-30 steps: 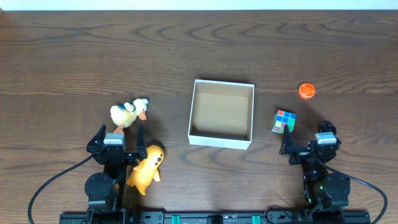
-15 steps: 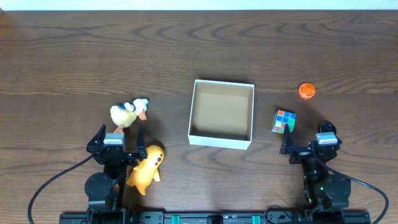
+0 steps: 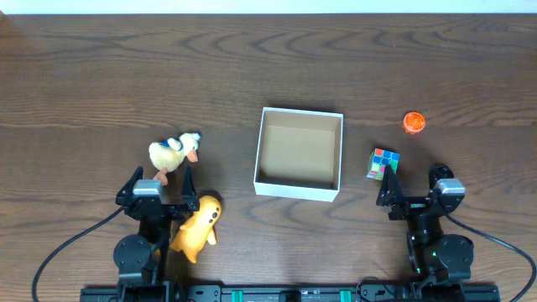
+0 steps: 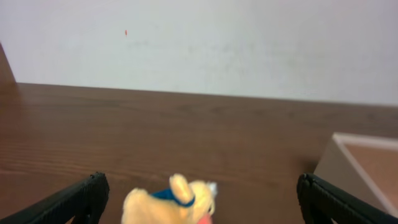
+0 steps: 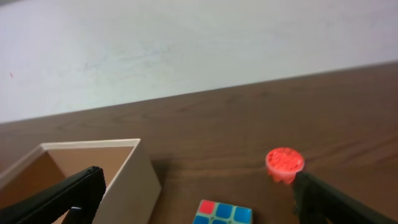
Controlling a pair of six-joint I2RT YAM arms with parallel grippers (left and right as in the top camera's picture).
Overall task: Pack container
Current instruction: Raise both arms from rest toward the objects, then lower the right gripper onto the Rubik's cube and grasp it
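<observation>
The container (image 3: pixel 299 188), a square shallow box with white walls and a bare brown inside, stands at the table's middle; its corner shows in the right wrist view (image 5: pixel 134 171) and left wrist view (image 4: pixel 348 165). A white duck toy (image 3: pixel 174 153) lies left of it, between my left fingers in the left wrist view (image 4: pixel 174 199). A yellow plush toy (image 3: pixel 197 226) lies by my left arm. A colourful cube (image 3: pixel 383 164) (image 5: pixel 224 213) and a small orange toy (image 3: pixel 413 122) (image 5: pixel 284 163) lie right of the container. My left gripper (image 3: pixel 161 183) and right gripper (image 3: pixel 411 186) are open and empty.
The dark wooden table (image 3: pixel 101 75) ends at a pale wall along its far side. Both arm bases and cables sit along the near edge.
Both arms have shifted very slightly at the near edge; the objects have not moved.
</observation>
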